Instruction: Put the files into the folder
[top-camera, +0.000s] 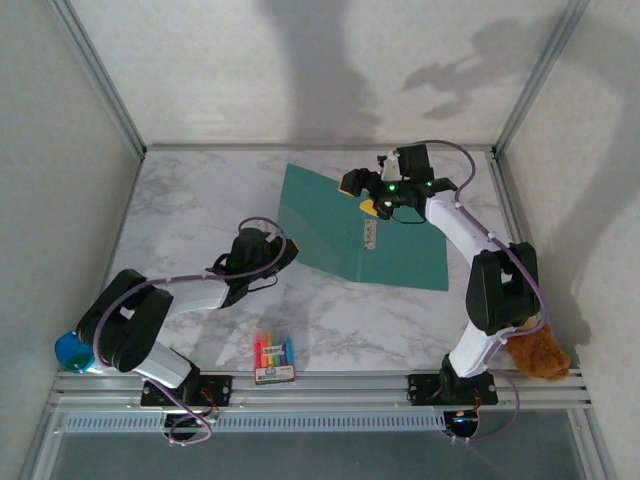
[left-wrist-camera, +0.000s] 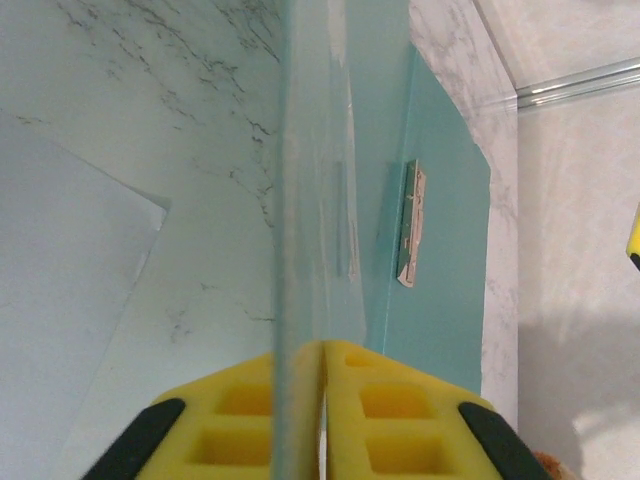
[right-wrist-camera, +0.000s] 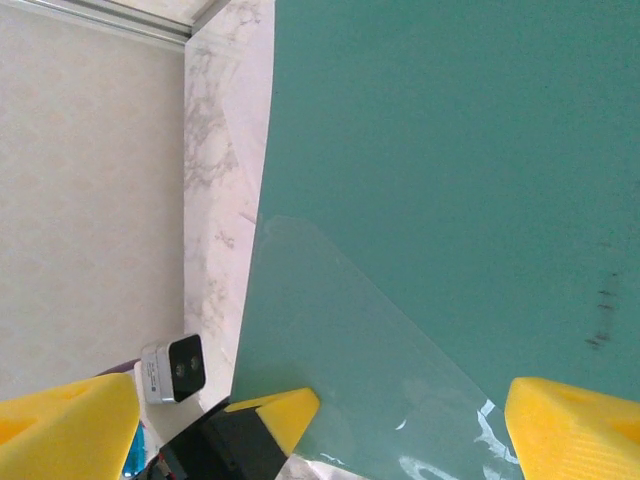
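Left wrist: left end effector (left-wrist-camera: 322, 400) clamps folder (left-wrist-camera: 440, 200) edge; right end effector (top-camera: 360, 195) apart.

light: bright, soft | shadows: back wall (top-camera: 330, 70) | blur: fingers (left-wrist-camera: 235, 410)

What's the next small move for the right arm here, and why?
Probably lower the right gripper onto the folder panel below it, near the translucent flap, to pin it flat. Its fingers stand wide open over the teal surface, holding nothing, while the left gripper is shut on the folder's thin raised edge. Steadying the flat side should let the left arm swing that edge open.
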